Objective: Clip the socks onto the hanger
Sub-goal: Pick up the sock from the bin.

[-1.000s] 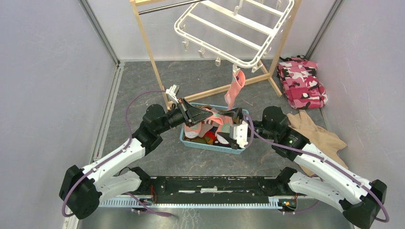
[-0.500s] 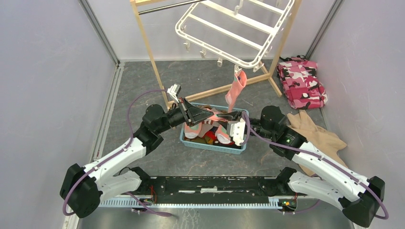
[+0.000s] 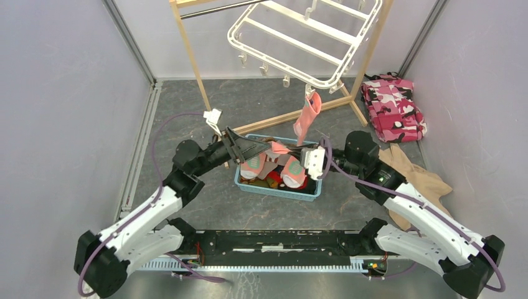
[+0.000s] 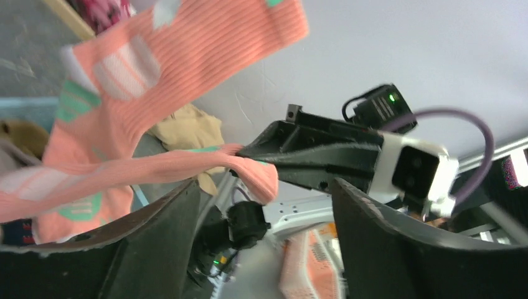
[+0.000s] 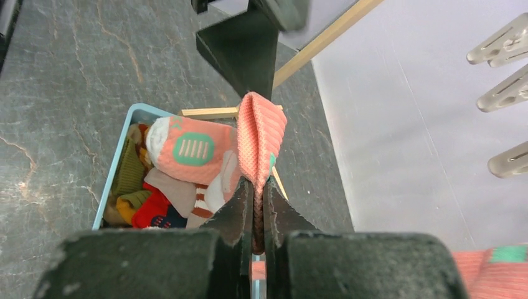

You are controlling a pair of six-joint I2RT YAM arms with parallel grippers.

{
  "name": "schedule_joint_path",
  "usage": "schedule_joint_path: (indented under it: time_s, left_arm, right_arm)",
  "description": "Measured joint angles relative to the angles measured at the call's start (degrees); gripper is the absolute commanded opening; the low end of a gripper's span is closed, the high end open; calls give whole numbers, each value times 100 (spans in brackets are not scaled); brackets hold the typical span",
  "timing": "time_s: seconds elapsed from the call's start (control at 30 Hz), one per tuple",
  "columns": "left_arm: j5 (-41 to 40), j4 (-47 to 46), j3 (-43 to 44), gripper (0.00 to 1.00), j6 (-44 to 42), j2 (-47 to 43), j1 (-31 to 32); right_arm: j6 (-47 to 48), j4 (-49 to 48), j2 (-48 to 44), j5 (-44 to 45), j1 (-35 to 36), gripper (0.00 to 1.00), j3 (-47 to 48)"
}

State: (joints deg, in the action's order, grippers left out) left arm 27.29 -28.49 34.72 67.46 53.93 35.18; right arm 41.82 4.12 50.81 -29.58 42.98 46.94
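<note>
Centre crowded: L gripper (image 3: 264, 149) & R gripper (image 3: 291, 150) meet over basket (image 3: 274, 190), held sock (image 3: 278, 147) pinched by R, strung betw. them, blocking entry from above. Hung sock (image 3: 307, 119) dangles just behind; frame (image 3: 274, 118) bar behind back rim; hanger (image 3: 292, 40) clips overhang. Open floor (image 3: 174, 93) upper left & lower centre, basket to arm bases.

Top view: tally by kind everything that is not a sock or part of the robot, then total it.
White hanger: 1
Wooden stand: 1
Blue basket: 1
Pink camouflage cloth: 1
Tan garment: 1
Total: 5
</note>
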Motion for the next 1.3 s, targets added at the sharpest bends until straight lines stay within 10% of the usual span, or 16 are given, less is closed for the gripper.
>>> schedule_joint_path:
  time_s: [0.3, 0.6, 1.3]
  left_arm:
    - [391, 319, 4, 98, -3628, -1283, -22]
    - [1029, 485, 280, 87, -6030, -313, 153]
    - [1294, 240, 614, 9, -6669, 634, 520]
  right_arm:
    - [-240, 953, 424, -1521, -817, 2, 883]
    - [-302, 1381, 691, -2378, -929, 3, 1016]
    - [-341, 1366, 780, -2557, -975, 4, 1038]
